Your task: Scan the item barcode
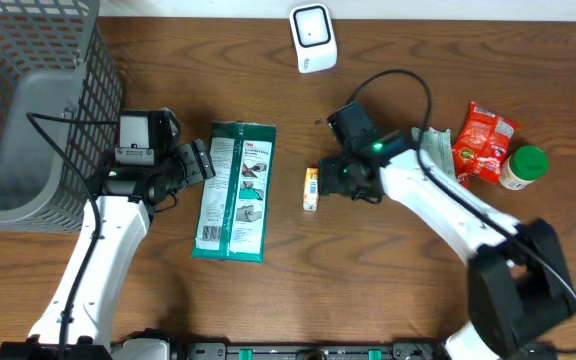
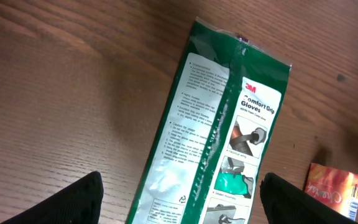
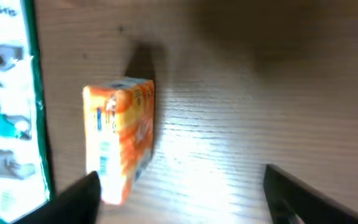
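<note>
A small orange box (image 1: pixel 311 188) lies on the wooden table, a blue barcode showing on its pale side (image 3: pixel 120 140). My right gripper (image 1: pixel 334 176) stands open just to its right; in the right wrist view the gripper (image 3: pixel 179 202) has the box beside its left finger, not held. A green glove packet (image 1: pixel 236 190) lies flat, printed back up. My left gripper (image 1: pixel 206 162) is open at the packet's left edge, and the left wrist view has the gripper (image 2: pixel 179 211) straddling the packet (image 2: pixel 222 130). The white scanner (image 1: pixel 313 38) stands at the back.
A grey wire basket (image 1: pixel 28 110) fills the far left. A red snack bag (image 1: pixel 483 140), a green-lidded bottle (image 1: pixel 523 167) and a pale packet (image 1: pixel 438 150) lie at the right. The right arm's black cable loops above its wrist.
</note>
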Motion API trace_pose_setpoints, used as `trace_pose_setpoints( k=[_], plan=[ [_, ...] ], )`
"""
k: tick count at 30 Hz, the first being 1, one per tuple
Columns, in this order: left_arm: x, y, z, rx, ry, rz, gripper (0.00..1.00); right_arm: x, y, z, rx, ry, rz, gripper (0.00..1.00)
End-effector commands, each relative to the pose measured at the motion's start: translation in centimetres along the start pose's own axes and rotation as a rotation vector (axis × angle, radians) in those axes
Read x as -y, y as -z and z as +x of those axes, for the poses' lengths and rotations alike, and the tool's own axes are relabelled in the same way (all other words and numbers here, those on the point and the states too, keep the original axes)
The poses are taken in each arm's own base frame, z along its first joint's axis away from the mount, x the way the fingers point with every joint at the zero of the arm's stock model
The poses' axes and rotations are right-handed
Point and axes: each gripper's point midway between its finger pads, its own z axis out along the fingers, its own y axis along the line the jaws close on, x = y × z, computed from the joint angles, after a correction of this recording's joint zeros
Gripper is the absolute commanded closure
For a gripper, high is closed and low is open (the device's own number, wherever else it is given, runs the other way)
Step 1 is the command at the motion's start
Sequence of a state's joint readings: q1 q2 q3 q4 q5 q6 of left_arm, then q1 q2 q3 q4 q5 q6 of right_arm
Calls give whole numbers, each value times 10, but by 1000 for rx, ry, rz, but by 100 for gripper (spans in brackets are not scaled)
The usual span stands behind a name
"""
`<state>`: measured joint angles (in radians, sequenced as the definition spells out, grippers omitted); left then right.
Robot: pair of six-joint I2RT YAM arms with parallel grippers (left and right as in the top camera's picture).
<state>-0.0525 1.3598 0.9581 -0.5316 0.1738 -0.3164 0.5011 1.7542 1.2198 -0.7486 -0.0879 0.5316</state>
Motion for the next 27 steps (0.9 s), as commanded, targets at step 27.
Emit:
trace_pose_setpoints(
  k=[27],
  plan=[
    [-2,-3,3,-13,-6,-8,19,-40,-20,-3,140,60,62,33]
  ],
)
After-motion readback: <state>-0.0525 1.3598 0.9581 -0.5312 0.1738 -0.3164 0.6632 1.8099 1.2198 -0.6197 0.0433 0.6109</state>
